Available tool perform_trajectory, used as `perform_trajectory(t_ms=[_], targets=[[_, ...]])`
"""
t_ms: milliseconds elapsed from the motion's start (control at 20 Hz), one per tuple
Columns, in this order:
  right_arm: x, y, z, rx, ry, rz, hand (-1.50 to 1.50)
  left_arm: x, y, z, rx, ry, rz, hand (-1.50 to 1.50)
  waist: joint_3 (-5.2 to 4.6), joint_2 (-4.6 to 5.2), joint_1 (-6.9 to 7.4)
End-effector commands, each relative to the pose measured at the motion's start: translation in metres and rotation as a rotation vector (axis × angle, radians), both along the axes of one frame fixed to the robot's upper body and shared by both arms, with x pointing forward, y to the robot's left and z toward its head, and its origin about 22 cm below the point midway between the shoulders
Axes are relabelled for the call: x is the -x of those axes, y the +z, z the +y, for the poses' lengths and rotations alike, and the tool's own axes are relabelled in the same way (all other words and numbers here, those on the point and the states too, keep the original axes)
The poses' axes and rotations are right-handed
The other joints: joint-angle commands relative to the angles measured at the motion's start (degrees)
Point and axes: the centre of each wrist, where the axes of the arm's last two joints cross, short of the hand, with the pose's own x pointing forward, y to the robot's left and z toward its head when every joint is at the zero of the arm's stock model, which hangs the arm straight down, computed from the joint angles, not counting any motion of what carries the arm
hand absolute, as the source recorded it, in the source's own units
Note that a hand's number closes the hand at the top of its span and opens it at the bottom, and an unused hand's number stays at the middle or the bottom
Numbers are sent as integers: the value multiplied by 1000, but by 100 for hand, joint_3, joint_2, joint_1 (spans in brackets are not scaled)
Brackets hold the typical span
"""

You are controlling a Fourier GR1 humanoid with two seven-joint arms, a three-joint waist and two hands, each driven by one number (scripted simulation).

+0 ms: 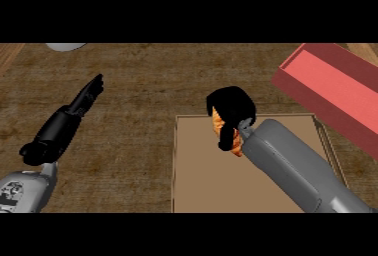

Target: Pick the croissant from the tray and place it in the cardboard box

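The golden-brown, flaky croissant (227,134) is showing only as an orange sliver between the curled black fingers of the right hand (231,110), which is closing round it and hiding most of its length. Hand and pastry are appearing over the upper edge of the flat tan cardboard tray (221,185), a rectangular board with a thin raised rim that is filling the lower centre of the head view; whether the croissant is touching the tray or hanging above it is probably not decidable from this steep angle. The grey right forearm (295,165) is running diagonally from the lower right corner across the tray to the wrist. To the upper right, the open red box (332,95) with a pale pink interior is lying tilted across the corner, its near edge just beside the tray's upper right corner; its colour is red rather than plain cardboard. The left hand (87,97) is lying well apart from the tray on the left, fingers straight and pointing up the view, holding nothing, with its black wrist and grey forearm (26,190) entering from the lower left. All of these are sitting on or over the dark brown wood-grain counter (140,70). A pale round object (66,46) is showing, cut off, at the upper left.
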Motion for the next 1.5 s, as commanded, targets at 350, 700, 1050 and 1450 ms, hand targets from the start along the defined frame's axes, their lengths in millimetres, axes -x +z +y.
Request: perform_trajectory(t_ms=[350,700,1050,1450], targets=[[3,57,-50,-147,242,-419,150,-2,3,2,2,14,7,0,-13,-38,-73],[10,119,-73,-352,-64,-557,150,-9,7,-7,15,27,14,0,-12,-49,-131],[-12,137,-136,-419,-398,-626,150,5,4,-9,2,-8,12,0,-11,-20,7],[-44,150,-234,-395,-528,-665,150,-18,-6,-20,9,5,5,0,-11,39,30]])
